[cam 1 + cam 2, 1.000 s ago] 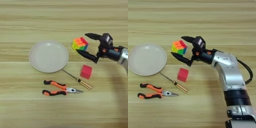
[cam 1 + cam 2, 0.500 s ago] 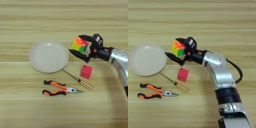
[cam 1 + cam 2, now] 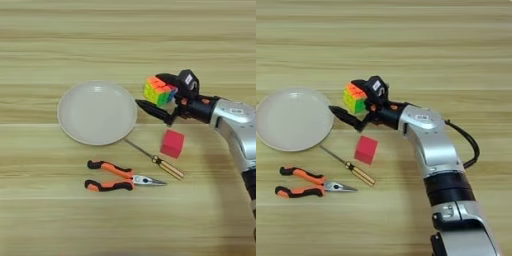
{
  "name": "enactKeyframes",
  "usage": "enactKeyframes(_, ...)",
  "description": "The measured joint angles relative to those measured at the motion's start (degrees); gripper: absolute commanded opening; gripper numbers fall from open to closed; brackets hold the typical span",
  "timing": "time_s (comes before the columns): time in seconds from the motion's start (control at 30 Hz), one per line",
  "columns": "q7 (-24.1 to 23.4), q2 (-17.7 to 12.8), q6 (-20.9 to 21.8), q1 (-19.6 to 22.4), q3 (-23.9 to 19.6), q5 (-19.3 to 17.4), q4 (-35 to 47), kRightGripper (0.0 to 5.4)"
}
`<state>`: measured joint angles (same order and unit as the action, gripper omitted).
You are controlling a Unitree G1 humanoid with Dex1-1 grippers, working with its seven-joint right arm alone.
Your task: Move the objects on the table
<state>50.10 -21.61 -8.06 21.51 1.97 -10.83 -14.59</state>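
The multicoloured puzzle cube (image 3: 159, 90) sits a bit right of centre in the frame, below the gripper (image 3: 347, 98), which is spread wide above it: one black finger (image 3: 153, 111) runs along the cube's lower side with its tip almost at the plate's rim, the other sits at the cube's upper right edge. Can't really tell if either finger is actually touching the cube. The silver forearm (image 3: 428, 140) comes up from the bottom right. Just below the gripper is the small red cube (image 3: 172, 143), apart from everything else. The screwdriver (image 3: 155, 159) lies diagonally beside it, its thin tip reaching toward the round beige plate (image 3: 97, 112) at centre left. The pliers (image 3: 120, 176) lie below the plate, nose pointing right. All on the wood-grain table (image 3: 60, 45).
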Motion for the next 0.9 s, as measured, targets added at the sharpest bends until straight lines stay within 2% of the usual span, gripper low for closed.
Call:
enactKeyframes(0.63, -4.91, 3.45, -3.74, 0.82, 0.90, 1.43, -2.80, 5.37)
enactKeyframes(0.9, -6.11, 4.56, -3.94, 0.83, 2.35, 2.61, -3.37, 5.37)
